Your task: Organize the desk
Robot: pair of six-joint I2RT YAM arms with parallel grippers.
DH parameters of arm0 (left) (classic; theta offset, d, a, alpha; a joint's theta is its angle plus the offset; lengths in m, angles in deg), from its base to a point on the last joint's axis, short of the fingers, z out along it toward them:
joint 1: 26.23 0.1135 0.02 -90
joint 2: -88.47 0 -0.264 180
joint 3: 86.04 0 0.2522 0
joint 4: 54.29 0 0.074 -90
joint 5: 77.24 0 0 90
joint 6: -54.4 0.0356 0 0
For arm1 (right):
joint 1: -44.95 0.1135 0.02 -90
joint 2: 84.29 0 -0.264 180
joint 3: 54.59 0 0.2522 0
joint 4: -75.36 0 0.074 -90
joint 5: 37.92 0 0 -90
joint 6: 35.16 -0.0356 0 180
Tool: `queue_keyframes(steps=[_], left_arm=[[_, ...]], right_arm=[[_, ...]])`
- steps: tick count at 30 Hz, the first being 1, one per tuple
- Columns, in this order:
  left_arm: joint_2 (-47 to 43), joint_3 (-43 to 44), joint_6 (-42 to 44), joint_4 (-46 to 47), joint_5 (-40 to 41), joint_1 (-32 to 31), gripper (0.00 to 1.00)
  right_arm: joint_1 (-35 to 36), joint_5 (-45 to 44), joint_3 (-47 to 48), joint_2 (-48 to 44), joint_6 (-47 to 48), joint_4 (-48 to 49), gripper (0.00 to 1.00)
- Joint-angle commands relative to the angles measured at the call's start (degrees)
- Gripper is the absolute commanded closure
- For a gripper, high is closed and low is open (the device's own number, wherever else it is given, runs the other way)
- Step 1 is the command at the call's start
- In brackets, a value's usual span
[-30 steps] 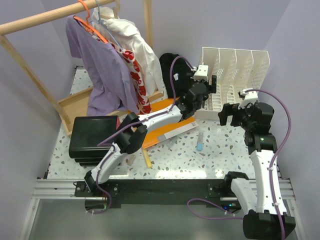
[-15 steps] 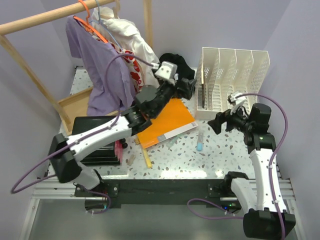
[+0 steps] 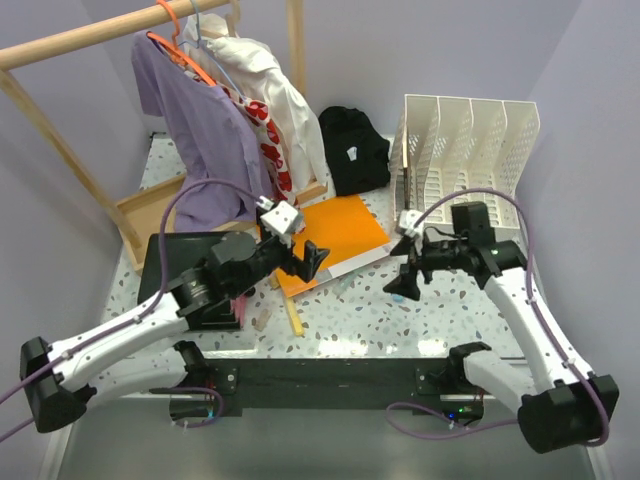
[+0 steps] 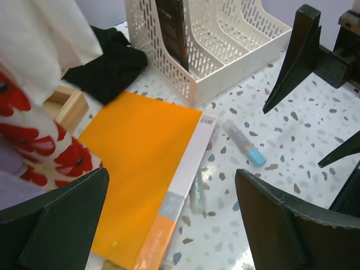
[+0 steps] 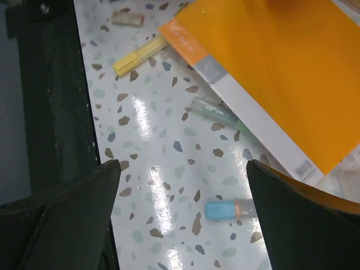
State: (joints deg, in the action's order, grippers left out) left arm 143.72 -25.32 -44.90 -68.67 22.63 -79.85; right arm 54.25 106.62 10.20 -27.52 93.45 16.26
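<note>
The desk (image 3: 350, 322) is white terrazzo with a black front rail. An orange notebook (image 3: 335, 232) lies at its middle; it also shows in the left wrist view (image 4: 140, 157) and the right wrist view (image 5: 275, 67). A blue-capped marker (image 5: 228, 209) lies between my right gripper's spread fingers; it also shows in the left wrist view (image 4: 246, 147). A pale green pen (image 5: 216, 111) lies along the notebook's edge. My left gripper (image 3: 312, 258) is open and empty over the notebook's near corner. My right gripper (image 3: 405, 277) is open and empty above the marker.
A white file organizer (image 3: 465, 150) stands back right with a dark book (image 4: 171, 28) in its first slot. A black cloth (image 3: 352, 148) lies behind the notebook. A black case (image 3: 185, 265), a wooden tray (image 3: 150, 215), hanging clothes (image 3: 215, 130), a yellow highlighter (image 3: 293, 316) and a small eraser (image 3: 262, 320) are on the left.
My left arm has pulled back from the file organizer to the near left, over the notebook's corner. My right gripper has swung left and down over the marker.
</note>
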Motion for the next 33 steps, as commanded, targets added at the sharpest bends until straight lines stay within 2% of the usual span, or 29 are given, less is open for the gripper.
queue_keyframes(steps=[1, 3, 4, 9, 13, 16, 18, 24, 29, 33], left_arm=[[-8.6, -2.8, 3.6, -8.2, 6.2, 0.4, 0.0], [-12.6, -4.0, 4.5, -10.4, 9.7, 0.5, 0.0], [-13.8, -4.5, 4.6, -11.9, 12.2, 0.5, 0.0], [-19.9, -8.0, 4.6, -13.2, 16.7, 0.5, 0.0], [-21.6, -10.5, 3.2, -13.3, 21.4, 0.5, 0.0], [-22.6, -10.5, 2.7, -14.6, 23.6, 0.5, 0.0], [-23.7, -10.6, 2.6, -15.1, 25.2, 0.5, 0.0], [-28.6, -10.9, 1.7, -16.3, 29.9, 0.5, 0.0], [-32.6, -10.9, 1.0, -17.4, 35.4, 0.5, 0.0], [-34.3, -11.0, 0.5, -17.8, 36.7, 0.5, 0.0]], right_arm=[[15.6, -17.9, 6.2, 2.2, 5.2, 0.5, 0.01], [20.9, -27.9, 9.1, 6.2, 6.5, 0.8, 0.01], [25.6, -30.9, 9.7, 7.4, 6.7, 1.7, 0.01], [37.6, -42.9, 10.5, 16.5, 7.2, 8.4, 0.01], [48.2, -55.3, 9.9, 22.1, 6.8, 16.9, 0.01], [53.1, -61.0, 8.5, 26.2, 6.4, 24.8, 0.01], [54.4, -65.4, 7.3, 27.9, 5.2, 28.9, 0.01], [56.7, -69.8, 4.1, 33.5, 1.8, 40.8, 0.01], [57.8, -73.3, 0.5, 36.4, 2.3, 49.2, 0.01], [57.8, -76.1, -0.8, 40.0, 4.0, 53.9, 0.05]])
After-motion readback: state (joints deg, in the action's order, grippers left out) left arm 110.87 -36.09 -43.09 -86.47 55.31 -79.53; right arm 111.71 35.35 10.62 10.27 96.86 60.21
